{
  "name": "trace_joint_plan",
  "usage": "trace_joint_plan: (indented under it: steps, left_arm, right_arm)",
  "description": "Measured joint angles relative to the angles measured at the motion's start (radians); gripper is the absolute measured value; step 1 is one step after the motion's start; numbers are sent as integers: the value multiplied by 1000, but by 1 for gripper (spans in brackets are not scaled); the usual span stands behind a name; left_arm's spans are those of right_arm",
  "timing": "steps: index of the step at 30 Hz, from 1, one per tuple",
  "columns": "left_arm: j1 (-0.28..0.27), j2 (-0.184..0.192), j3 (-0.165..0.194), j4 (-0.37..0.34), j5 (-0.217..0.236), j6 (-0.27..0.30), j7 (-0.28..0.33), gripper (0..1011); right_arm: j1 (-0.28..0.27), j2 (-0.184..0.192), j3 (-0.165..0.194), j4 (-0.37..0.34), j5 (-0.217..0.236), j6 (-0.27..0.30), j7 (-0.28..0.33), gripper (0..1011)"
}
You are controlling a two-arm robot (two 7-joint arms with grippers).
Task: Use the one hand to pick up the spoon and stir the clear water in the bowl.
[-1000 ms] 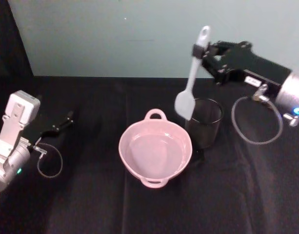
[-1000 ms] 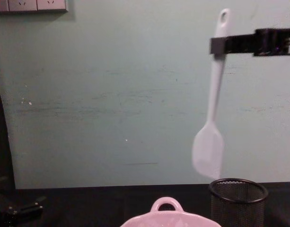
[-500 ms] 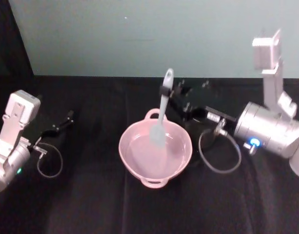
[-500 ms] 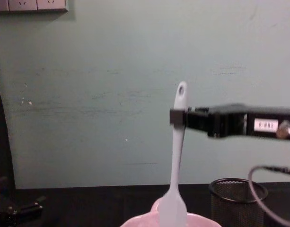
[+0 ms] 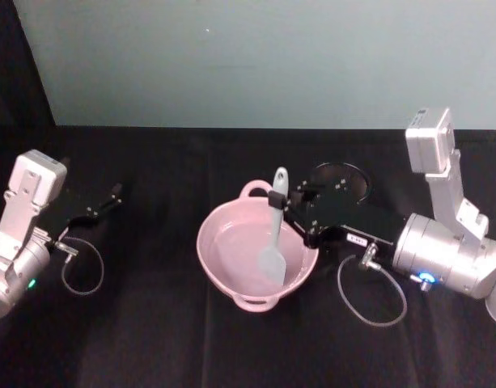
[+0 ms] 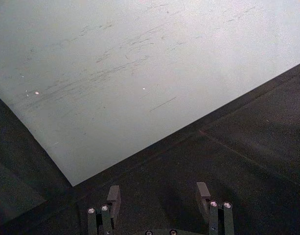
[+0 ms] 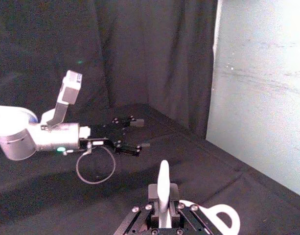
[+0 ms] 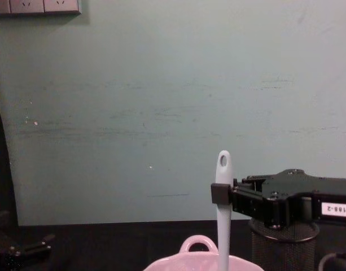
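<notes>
Spoon [image 5: 274,230]: long, slim, white plastic, with a hole at the handle tip and a broad flat head. It stands close to upright, head down inside the bowl [image 5: 211,259], toward the bowl's right side. The handle tip rises above the rim.

Bowl: pale pink and glossy, with a small arched loop handle on its far rim. It sits near the middle of the bench [image 5: 150,339].

Right pincer [image 5: 278,202]: black and boxy, reaching in from the right, clenched on the spoon's upper handle just below the hole. The chest view shows the same grasp on the spoon [image 8: 223,214]: the right pincer [image 8: 220,193] is level above the bowl [image 8: 178,262] and carries a small white label on its side.

Left pincer [image 5: 110,198]: parked at the far left of the bench, well apart from the bowl. The left wrist view shows the left pincer [image 6: 157,196] released, with nothing between its fingers.

Mesh cup [image 5: 349,171]: black wire, standing behind the right pincer, to the right of the bowl and farther back.

Bench: covered in black cloth. A cable loop [image 5: 373,295] from the right arm hangs above it.

Room: a pale green, faintly scuffed wall [image 5: 231,65] behind the bench, a black drape [image 5: 13,73] at the far left, and socket plates [image 8: 37,5] high on the wall.
</notes>
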Motion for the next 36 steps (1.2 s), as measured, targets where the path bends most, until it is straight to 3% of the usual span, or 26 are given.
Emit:
trace_joint_plan:
  steps: [7, 20, 29, 36]
  left_arm:
    - [0, 0, 0, 0, 0, 0, 0, 1011]
    - [0, 0, 0, 0, 0, 0, 0, 1011]
    - [0, 0, 0, 0, 0, 0, 0, 1011]
    - [0, 0, 0, 0, 0, 0, 0, 1011]
  right_arm:
    - [-8, -23, -4, 16, -2, -6, 22, 123]
    - [26, -113, -41, 86, -13, -22, 28, 123]
    - [61, -199, -50, 177, -76, -85, -20, 123]
    - [79, -260, -41, 248, -162, -152, -96, 123]
